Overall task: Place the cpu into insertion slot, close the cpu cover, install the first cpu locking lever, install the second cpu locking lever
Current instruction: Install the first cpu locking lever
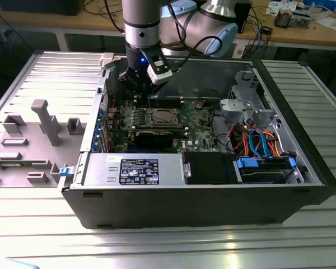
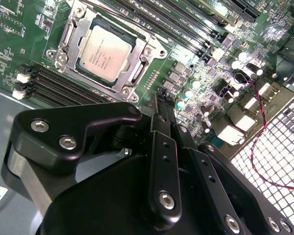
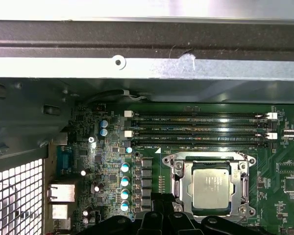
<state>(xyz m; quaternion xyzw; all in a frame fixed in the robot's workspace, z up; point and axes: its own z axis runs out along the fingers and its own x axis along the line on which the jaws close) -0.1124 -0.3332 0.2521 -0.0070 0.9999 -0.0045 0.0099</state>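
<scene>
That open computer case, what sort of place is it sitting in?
Probably a robotics lab or workshop: a robot arm reaches into the case, which lies on a ribbed metal table, and wooden benches behind carry cables and loose electronics.

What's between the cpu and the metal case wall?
In the first wrist view, long black memory slots lie between the cpu and the case wall.

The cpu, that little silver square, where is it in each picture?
Exterior view: cpu in the middle of the green board, near the hand.
Second wrist view: cpu just beyond the hand.
First wrist view: cpu beside the hand.
Shared landmark: the long black memory slots next to it.
</scene>
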